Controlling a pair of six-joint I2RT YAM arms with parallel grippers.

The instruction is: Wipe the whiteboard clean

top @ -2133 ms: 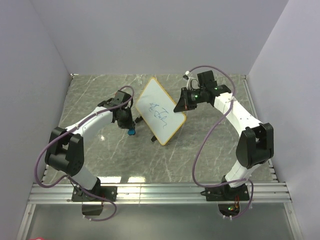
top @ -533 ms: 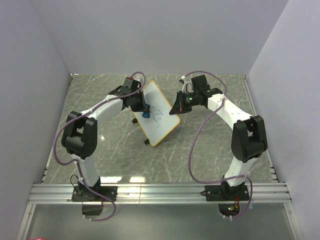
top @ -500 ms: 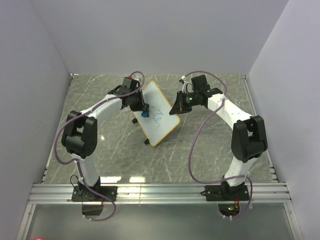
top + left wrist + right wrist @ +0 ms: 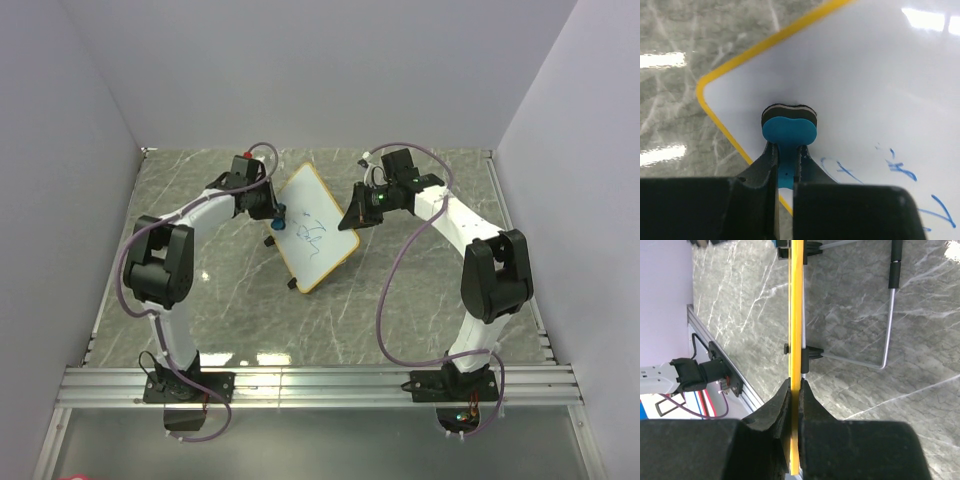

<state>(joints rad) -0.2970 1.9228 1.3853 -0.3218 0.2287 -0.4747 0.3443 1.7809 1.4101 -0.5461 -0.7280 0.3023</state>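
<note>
The whiteboard (image 4: 312, 229) with its tan-yellow frame stands tilted in the middle of the table, with blue scribbles (image 4: 312, 233) on its face. My right gripper (image 4: 354, 217) is shut on its right edge, which shows edge-on as a yellow strip (image 4: 796, 315) in the right wrist view. My left gripper (image 4: 276, 213) is shut on the small blue eraser (image 4: 789, 131). The eraser's dark pad presses on the white face (image 4: 880, 90) near the board's left corner. Blue marks (image 4: 900, 170) lie to the right of the eraser.
The board's wire stand (image 4: 887, 325) and black feet (image 4: 270, 240) rest on the grey marble table (image 4: 200, 290). Purple walls close in left, right and back. A metal rail (image 4: 320, 385) runs along the near edge.
My left gripper has carried the eraser from beside the board's lower left up onto its face, then left to the board's left corner. The board shifted slightly; the right gripper still holds it.
</note>
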